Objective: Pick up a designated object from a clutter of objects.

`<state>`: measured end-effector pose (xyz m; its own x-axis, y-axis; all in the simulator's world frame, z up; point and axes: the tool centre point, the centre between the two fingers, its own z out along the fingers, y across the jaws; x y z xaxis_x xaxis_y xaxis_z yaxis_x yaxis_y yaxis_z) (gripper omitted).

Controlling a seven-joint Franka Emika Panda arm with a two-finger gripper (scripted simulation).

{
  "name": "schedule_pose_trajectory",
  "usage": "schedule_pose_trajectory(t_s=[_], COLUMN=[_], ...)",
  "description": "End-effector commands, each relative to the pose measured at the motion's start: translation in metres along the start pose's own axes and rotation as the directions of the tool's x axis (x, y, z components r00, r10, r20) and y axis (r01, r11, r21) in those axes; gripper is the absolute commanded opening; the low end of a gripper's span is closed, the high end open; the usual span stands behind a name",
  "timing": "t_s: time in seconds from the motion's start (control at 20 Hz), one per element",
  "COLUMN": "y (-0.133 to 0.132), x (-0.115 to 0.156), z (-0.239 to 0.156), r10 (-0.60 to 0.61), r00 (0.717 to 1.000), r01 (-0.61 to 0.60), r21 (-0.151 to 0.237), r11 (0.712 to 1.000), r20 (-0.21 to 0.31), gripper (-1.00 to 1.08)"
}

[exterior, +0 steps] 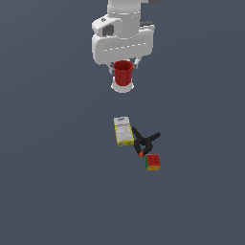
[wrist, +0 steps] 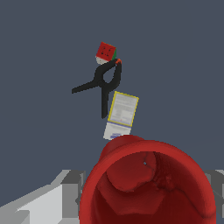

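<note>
The designated object, a small red cup (exterior: 123,72), hangs high under the white arm, well apart from the clutter of objects on the floor. In the wrist view the cup (wrist: 144,183) fills the foreground with its open mouth toward the camera. My gripper (exterior: 123,79) is shut on it, and grey fingers (wrist: 73,189) show at both of its sides. The clutter is a white-and-yellow flat box (exterior: 123,131), a black clamp (exterior: 145,141) with orange-red tips, and a multicoloured puzzle cube (exterior: 153,162).
Box (wrist: 123,109), clamp (wrist: 104,83) and cube (wrist: 106,53) lie close together in a short diagonal row on the plain dark grey floor (exterior: 57,182). The clamp touches the box's edge, and its tip nearly reaches the cube.
</note>
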<state>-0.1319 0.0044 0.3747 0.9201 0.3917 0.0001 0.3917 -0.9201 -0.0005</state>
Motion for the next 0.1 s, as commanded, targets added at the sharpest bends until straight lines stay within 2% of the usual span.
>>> schedule_pose_trajectory(t_s=[0.0, 0.05], y=[-0.0001, -0.0001], x=[-0.0012, -0.0012], z=[-0.0033, -0.0035], r10=[0.0, 0.0], r00=[1.0, 1.0], r01=[0.0, 0.0], r21=[0.0, 0.0], r11=[1.0, 1.0], r20=[0.0, 0.0], gripper=[-1.0, -1.0])
